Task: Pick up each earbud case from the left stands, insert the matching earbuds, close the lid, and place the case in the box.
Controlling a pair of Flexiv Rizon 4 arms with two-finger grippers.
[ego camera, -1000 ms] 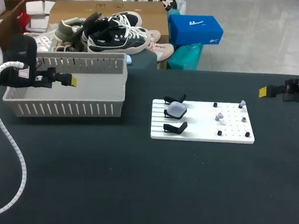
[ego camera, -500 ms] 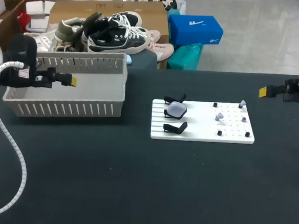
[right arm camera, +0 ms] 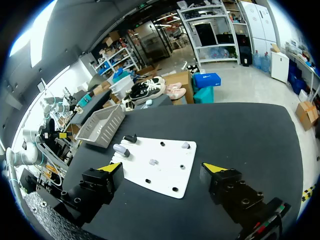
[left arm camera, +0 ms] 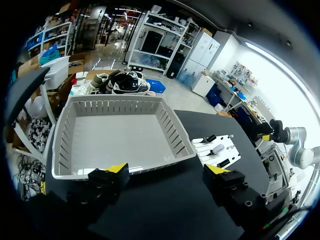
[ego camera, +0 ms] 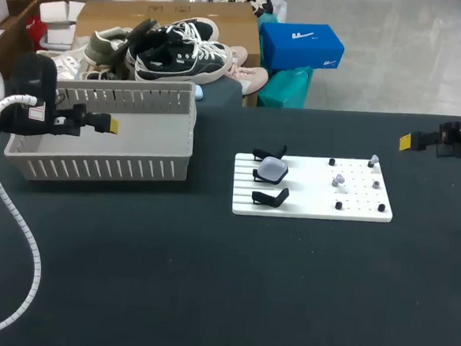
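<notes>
A black table (ego camera: 206, 298) is seen filling the scene, and near its middle a white board (ego camera: 307, 208) is laid flat. On the board's left part, one pale, rounded earbud case (ego camera: 273, 170) is propped on the middle of three black stands (ego camera: 270, 197), with one stand just behind it and one just in front; whether its lid is up or down cannot be told. Further right on the same board, small pale earbuds (ego camera: 339, 180) are set among short black pegs (ego camera: 381, 207), well apart from the case, and they are too small for more to be made out. Off to the left, clear of the board, a grey slatted basket (ego camera: 104, 166) is stood against the table's far edge. Now the arms: the left gripper (left arm camera: 167, 172) is held just at the basket's near-left wall, pointed across it, its yellow-tipped fingers spread wide with nothing gripped between them. From that arm a white coiled hose (ego camera: 21, 230) is draped down over the table's left side. The right gripper (right arm camera: 162, 170) is held out at the table's far right, well apart from the board, aimed back toward it, and its fingers too are parted wide with nothing taken hold of.
</notes>
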